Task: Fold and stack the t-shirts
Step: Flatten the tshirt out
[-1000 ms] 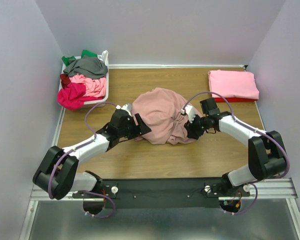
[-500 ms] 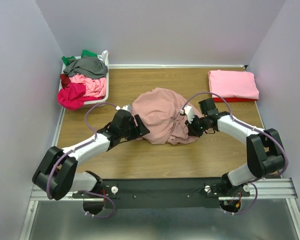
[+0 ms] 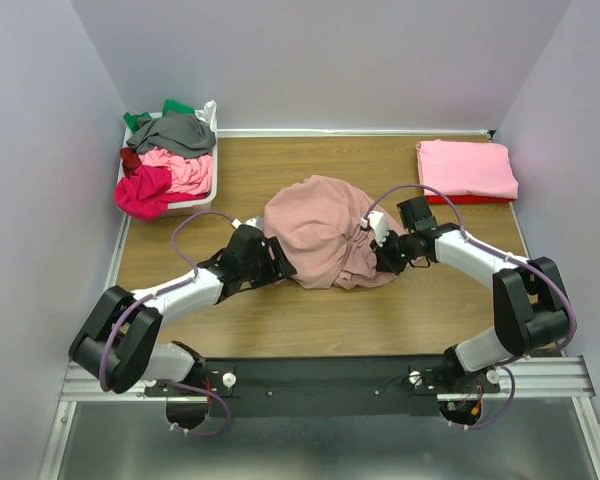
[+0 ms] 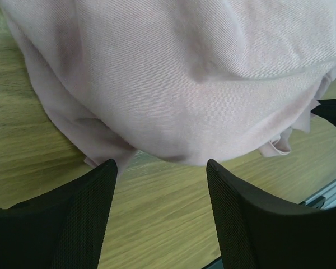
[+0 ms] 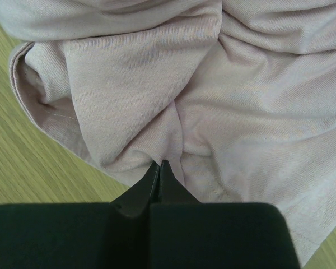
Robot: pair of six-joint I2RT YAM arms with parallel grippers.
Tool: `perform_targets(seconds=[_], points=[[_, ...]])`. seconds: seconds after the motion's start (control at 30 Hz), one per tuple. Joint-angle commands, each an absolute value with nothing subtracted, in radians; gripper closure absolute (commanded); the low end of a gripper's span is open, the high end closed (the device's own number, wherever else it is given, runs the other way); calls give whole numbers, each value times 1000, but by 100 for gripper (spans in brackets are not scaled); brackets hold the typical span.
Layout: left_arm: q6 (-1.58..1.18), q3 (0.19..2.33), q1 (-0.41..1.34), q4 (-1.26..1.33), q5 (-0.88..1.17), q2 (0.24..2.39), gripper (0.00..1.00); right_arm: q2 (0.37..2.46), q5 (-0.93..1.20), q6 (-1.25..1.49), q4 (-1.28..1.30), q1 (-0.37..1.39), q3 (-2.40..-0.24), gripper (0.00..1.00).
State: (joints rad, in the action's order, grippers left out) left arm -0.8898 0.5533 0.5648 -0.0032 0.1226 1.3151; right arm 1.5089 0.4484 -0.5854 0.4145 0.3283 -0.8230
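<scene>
1. Your left arm reaches low across the table [image 3: 280,170] from the near left with its elbow bent. The left gripper [image 3: 276,260] sits at the near-left edge of the dusty-pink t-shirt [image 3: 320,235].
2. The left jaws are spread wide. In the left wrist view there is only bare wood between them, and the shirt's hem lies just beyond the fingertips [image 4: 107,168].
3. Your right arm bends in from the near right, and the right gripper [image 3: 376,247] is against the shirt's right side.
4. The right jaws are pressed together and pinch a fold of the cloth. In the right wrist view, creases run in toward the tips.
5. The dusty-pink t-shirt lies in a crumpled mound at mid-table, between the two grippers.
6. A white bin [image 3: 208,188] in the far-left corner holds heaped tees: grey [image 3: 180,130], green [image 3: 172,106] and bright pink [image 3: 145,190].
7. At the far right, a folded pink tee [image 3: 467,167] lies on a red one [image 3: 460,200]. The near-left corner of this stack is right beside the right arm's wrist.
</scene>
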Motion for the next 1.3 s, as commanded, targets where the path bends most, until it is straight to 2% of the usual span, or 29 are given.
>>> perform_targets(seconds=[0.0, 0.07, 0.2, 0.23, 0.27, 0.33, 0.37, 0.63, 0.87, 1.03, 1.27], points=[[-876, 587, 569, 28, 78, 1362, 28, 1497, 453, -586, 411, 334, -824, 100], [-871, 615, 569, 28, 72, 1390, 34, 1499, 451, -588, 411, 336, -822, 100], [-858, 647, 569, 37, 87, 1428, 77, 1493, 453, -589, 414, 336, -819, 100], [-853, 656, 569, 37, 100, 1439, 78, 1488, 453, -589, 414, 336, -819, 99], [-844, 657, 571, 38, 106, 1442, 87, 1485, 454, -589, 416, 336, -818, 100], [-831, 660, 571, 43, 117, 1440, 93, 1482, 451, -591, 416, 336, -816, 100], [-825, 658, 569, 44, 120, 1430, 99, 1480, 451, -591, 419, 336, -815, 100], [-755, 661, 569, 8, 41, 1243, 100, 1428, 417, -595, 434, 334, -824, 100], [-647, 702, 566, -46, -32, 968, 100, 1273, 259, -664, 567, 336, -902, 100], [-578, 765, 565, -74, -83, 812, 100, 1151, 172, -712, 667, 334, -1043, 100], [-534, 851, 565, -32, -110, 692, 100, 1123, 138, -690, 776, 328, -1248, 100]])
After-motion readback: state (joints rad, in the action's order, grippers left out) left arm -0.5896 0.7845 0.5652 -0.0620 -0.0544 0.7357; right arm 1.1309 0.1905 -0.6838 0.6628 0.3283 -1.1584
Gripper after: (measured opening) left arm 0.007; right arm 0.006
